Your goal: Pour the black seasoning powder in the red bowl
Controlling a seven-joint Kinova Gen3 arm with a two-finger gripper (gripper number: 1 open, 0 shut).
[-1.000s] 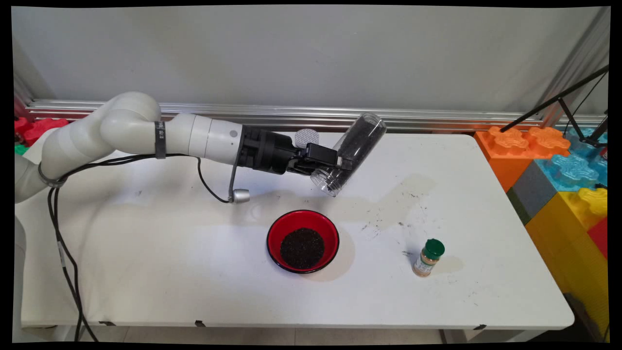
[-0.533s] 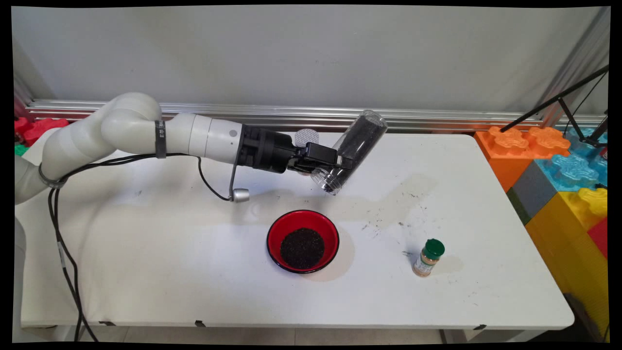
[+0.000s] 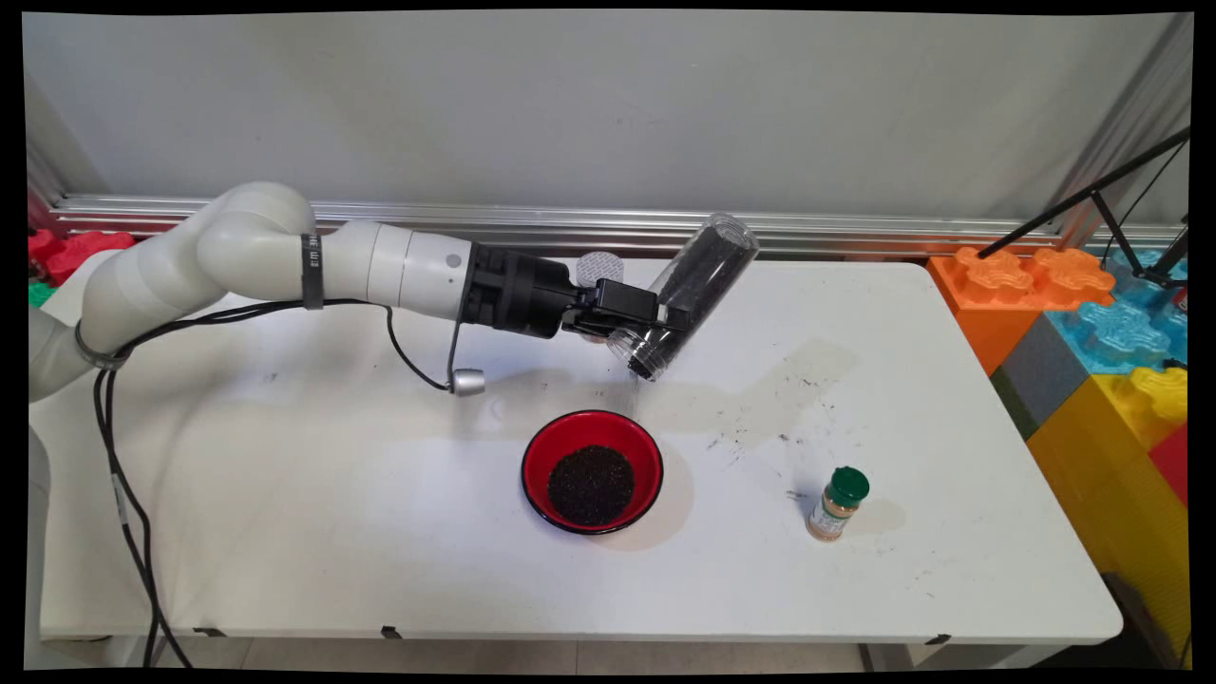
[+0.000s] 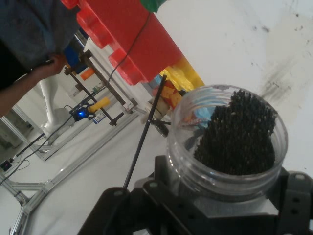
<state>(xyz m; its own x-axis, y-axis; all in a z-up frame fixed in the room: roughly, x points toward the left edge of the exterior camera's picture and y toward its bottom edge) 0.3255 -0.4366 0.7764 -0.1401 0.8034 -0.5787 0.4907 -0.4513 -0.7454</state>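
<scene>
My gripper (image 3: 655, 318) is shut on a clear plastic jar (image 3: 692, 290) of dark grains, held above the table and tilted with its open mouth pointing down and left. In the hand view the jar (image 4: 230, 147) sits between the fingers, its mouth facing the camera with dark grains piled up to the rim. Below and in front of the mouth stands a red bowl (image 3: 570, 437) with a heap of the same dark grains in it. A few grains appear to fall from the mouth toward the bowl's far rim.
A small spice bottle (image 3: 838, 503) with a green cap stands to the right of the bowl. Dark smudges and stray grains mark the table (image 3: 760, 418). A round white lid (image 3: 598, 266) lies behind the gripper. Big coloured blocks (image 3: 1092, 323) stand off the table's right end.
The jar has tipped a little steeper but stayed in the same place. The grains have slid toward the mouth. Bowl and spice bottle have not moved.
</scene>
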